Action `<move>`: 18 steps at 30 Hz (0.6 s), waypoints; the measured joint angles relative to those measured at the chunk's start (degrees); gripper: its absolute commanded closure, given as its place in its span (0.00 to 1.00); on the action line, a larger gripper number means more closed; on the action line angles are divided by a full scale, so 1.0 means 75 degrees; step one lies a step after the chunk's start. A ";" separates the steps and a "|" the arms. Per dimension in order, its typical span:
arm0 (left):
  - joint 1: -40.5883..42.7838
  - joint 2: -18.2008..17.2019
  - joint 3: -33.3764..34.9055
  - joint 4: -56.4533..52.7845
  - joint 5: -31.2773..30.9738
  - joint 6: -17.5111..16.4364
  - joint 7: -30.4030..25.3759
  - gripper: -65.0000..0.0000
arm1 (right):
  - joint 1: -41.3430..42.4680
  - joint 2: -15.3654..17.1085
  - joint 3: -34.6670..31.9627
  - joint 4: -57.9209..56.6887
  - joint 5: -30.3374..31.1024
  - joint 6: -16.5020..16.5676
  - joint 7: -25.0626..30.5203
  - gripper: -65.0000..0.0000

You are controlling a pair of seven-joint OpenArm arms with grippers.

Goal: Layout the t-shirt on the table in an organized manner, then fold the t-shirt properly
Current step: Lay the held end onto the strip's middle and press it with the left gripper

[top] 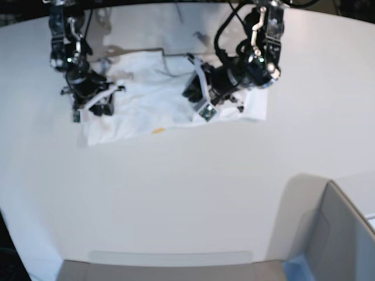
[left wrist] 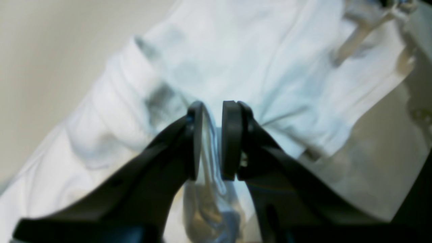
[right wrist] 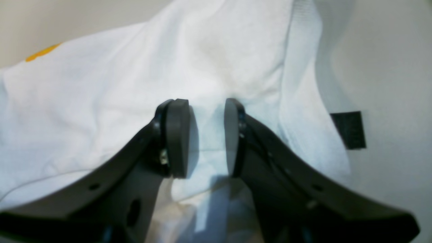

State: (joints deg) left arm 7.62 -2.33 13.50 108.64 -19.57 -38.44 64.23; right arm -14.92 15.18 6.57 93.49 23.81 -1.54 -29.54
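The white t-shirt (top: 152, 108) lies crumpled on the far part of the white table (top: 187, 199), an orange bit of print (top: 157, 130) showing at its front edge. My left gripper (top: 202, 104) is at the shirt's right half. In the left wrist view its jaws (left wrist: 212, 114) stand slightly open, with a thin fold of the t-shirt (left wrist: 236, 50) hanging between them against one pad. My right gripper (top: 94, 104) is at the shirt's left edge. It is open (right wrist: 202, 111) over the t-shirt (right wrist: 135, 84), close to its hem and a small dark tag (right wrist: 349, 130).
A grey box with a blue corner (top: 334, 234) stands at the front right. A flat grey panel (top: 158, 266) lies along the front edge. The table's curved edge runs down the left side.
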 measured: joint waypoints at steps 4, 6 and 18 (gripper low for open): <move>0.0003 0.0332 -0.0003 0.0000 -0.0012 -0.0003 0.0020 0.77 | 0.0000 -0.0006 0.0000 0.0000 -0.0003 0.0000 0.0000 0.71; 0.0012 0.0332 -0.0009 0.0154 -0.0012 -0.0012 0.0023 0.77 | 0.0003 -0.0015 0.0000 0.0000 0.0000 0.0000 0.0000 0.71; 0.0323 -0.0277 -0.1655 0.0676 0.0070 -0.0026 0.0350 1.00 | 0.0023 -0.0023 0.0000 -0.0017 -0.0003 0.0000 -0.0003 0.71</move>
State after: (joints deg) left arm 10.04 -4.40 1.08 113.71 -19.05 -38.63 66.85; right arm -14.74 15.00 6.57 93.36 23.79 -1.54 -29.56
